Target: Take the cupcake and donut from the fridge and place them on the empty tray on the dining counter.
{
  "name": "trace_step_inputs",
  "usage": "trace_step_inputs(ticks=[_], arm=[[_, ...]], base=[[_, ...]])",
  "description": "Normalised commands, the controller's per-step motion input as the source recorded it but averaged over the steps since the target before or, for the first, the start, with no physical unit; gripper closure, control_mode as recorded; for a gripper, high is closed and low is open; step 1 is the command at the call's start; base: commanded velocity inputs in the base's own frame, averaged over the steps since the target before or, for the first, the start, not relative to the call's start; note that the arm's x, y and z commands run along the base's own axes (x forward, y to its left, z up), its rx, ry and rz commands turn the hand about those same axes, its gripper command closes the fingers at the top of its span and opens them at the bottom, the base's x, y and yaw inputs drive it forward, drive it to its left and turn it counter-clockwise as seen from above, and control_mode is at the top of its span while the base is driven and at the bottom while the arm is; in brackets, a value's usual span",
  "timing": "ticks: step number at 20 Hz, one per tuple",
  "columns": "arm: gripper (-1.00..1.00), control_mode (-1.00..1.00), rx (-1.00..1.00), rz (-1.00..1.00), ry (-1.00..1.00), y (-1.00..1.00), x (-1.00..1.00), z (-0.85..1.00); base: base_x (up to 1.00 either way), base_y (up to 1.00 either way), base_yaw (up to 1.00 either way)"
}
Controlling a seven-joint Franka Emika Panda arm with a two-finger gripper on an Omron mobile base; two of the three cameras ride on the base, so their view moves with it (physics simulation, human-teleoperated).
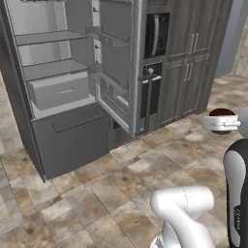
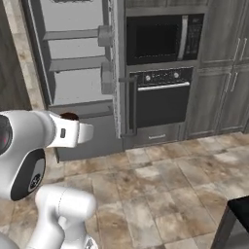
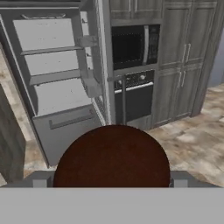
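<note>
Cupcake [image 3: 111, 156] is gripped between the wide-set fingers of the end effector [image 1: 224, 123], held in the air above the tiled floor [image 1: 121, 189], well out from the fridge [image 1: 63, 82]. Fridge door is seen swung open, grey shelves and drawer exposed, beside the built-in oven [image 2: 160, 97].

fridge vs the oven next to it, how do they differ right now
The fridge stands with its door swung open, showing light grey shelves and a drawer; the oven is shut. The fridge's inside is pale, while the oven's front is black with a row of knobs. The fridge reaches higher than the oven. Both sit in the same dark grey wall.
</note>
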Motion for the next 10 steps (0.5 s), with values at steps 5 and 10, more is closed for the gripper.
trace_step_inputs(ticks=[5,10], arm=[[1.00,1.00,0.00,0.00,0.00,0.00,0.00,0.00],[1.00,1.00,0.00,0.00,0.00,0.00,0.00,0.00]], base=[[-0.85,0.00,-0.35],[-0.75,0.00,-0.36]])
